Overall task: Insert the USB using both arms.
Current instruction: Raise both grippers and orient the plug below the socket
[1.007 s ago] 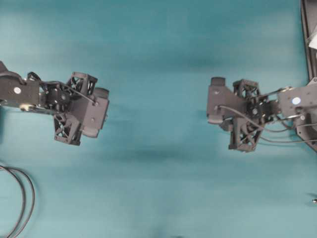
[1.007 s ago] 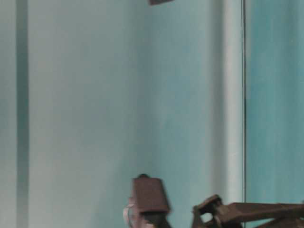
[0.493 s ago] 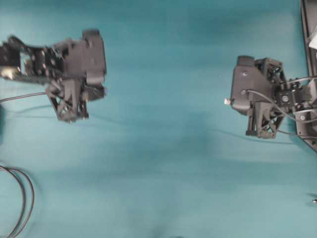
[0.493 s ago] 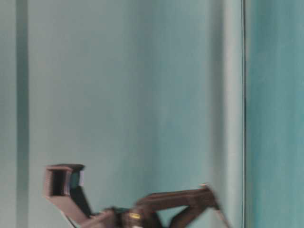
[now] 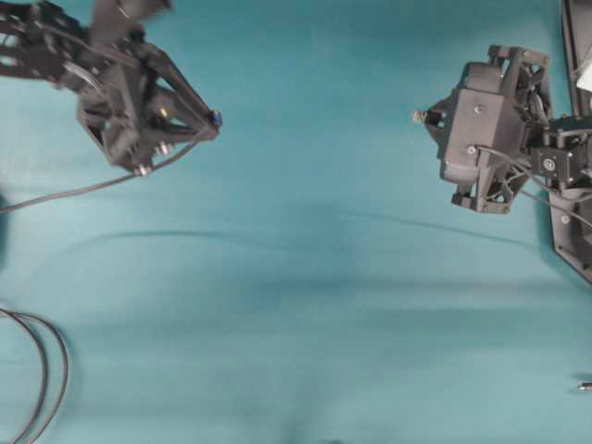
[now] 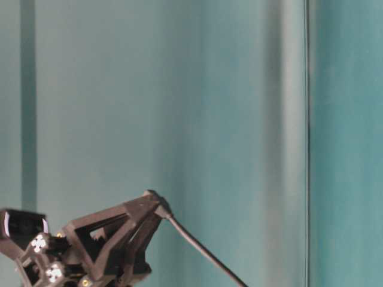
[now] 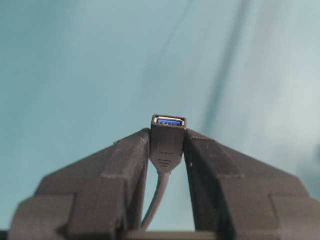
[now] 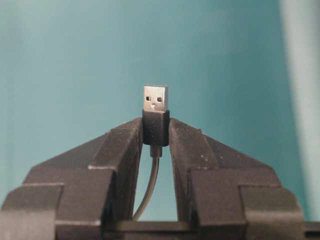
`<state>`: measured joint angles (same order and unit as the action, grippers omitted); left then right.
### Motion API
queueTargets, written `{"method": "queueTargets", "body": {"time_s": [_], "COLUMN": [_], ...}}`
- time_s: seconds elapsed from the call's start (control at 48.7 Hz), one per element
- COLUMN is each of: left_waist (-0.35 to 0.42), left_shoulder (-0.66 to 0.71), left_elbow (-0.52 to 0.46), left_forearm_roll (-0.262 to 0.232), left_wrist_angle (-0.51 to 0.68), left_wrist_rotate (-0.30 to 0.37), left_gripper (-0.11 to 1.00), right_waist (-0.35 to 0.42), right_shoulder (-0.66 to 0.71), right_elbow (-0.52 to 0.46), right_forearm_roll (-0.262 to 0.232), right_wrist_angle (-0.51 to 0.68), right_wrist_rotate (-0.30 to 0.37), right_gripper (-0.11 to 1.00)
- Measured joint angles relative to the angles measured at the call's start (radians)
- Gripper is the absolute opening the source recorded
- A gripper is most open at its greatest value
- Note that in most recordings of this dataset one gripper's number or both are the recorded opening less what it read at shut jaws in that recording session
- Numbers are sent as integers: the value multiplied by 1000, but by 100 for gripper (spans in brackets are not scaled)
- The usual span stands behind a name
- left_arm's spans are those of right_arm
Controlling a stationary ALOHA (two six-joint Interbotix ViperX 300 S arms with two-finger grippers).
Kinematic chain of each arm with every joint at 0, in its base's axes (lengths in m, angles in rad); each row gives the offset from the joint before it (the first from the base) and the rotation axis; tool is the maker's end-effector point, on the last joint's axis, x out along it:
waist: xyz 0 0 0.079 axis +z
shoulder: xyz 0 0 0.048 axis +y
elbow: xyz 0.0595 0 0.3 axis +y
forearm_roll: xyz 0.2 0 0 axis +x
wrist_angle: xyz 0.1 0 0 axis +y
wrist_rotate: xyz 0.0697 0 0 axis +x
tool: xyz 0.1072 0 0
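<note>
The USB (image 8: 155, 98), a silvery plug tip on a dark body with a thin cable, sticks out from between the fingertips of my right gripper (image 8: 156, 122), which is shut on it. In the overhead view that gripper (image 5: 423, 117) is at the upper right and points left. My left gripper (image 7: 167, 134) is shut on a dark socket connector (image 7: 168, 142) with a blue opening. It sits at the upper left (image 5: 211, 121) and points right, its thin cable (image 5: 92, 188) trailing left. A wide gap of table separates the two tips. The table-level view shows only the left gripper (image 6: 154, 197).
Thicker looped black cables (image 5: 44, 370) lie at the lower left edge of the teal table (image 5: 305, 305). A black frame (image 5: 572, 55) runs along the right edge. A small metal piece (image 5: 585, 387) lies at the lower right edge.
Both arms have swung toward the top of the overhead view and turned from pointing down to pointing at each other. Both grips are unchanged.
</note>
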<state>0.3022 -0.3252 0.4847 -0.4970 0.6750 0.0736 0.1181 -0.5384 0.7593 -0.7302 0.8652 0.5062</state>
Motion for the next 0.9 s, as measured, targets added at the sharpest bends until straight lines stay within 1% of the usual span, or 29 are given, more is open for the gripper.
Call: {"method": "queueTargets", "body": {"time_s": [0.062,0.123,0.185,0.226,0.267,0.349,0.39,0.473,0.493,0.514,0.555,0.616,0.678,0.74,0.781,0.863,0.904], "left_waist": [25,44,67,84,103,146,166,199,213,222,239,259,268,270,270,278,287], "left_shoulder": [-8,-11,-9,-9,-11,0,12,52,74,92,127,192,261,319,356,413,442], "left_elbow": [38,77,114,135,155,195,207,221,221,221,221,213,190,160,132,78,43], "left_forearm_roll": [-106,-233,-357,-437,-514,-673,-741,-879,-930,-966,-1025,-1085,-1108,-1115,-1117,-1111,-1097], "left_wrist_angle": [-2,8,23,35,52,117,160,264,311,345,410,512,598,660,689,710,715], "left_wrist_rotate": [26,60,103,146,195,333,396,526,577,609,660,709,719,721,721,719,715], "left_gripper": [28,28,28,28,28,27,27,27,27,27,27,27,27,27,27,27,27], "right_waist": [12,32,54,71,86,117,135,166,173,179,192,207,215,221,225,235,236], "right_shoulder": [0,-2,0,0,0,5,12,40,49,60,83,123,161,201,235,285,310], "right_elbow": [-6,-14,-18,-18,-20,-20,-20,-20,-20,-20,-20,-20,-20,-21,-21,-21,-23], "right_forearm_roll": [-35,-80,-123,-156,-186,-250,-281,-345,-360,-376,-410,-451,-486,-517,-551,-609,-643], "right_wrist_angle": [29,64,91,107,121,152,170,210,219,225,232,232,232,232,236,250,262], "right_wrist_rotate": [3,3,5,8,12,29,38,66,75,84,100,120,137,149,153,155,160], "right_gripper": [21,21,21,21,21,21,21,21,21,21,21,21,21,21,21,21,21]}}
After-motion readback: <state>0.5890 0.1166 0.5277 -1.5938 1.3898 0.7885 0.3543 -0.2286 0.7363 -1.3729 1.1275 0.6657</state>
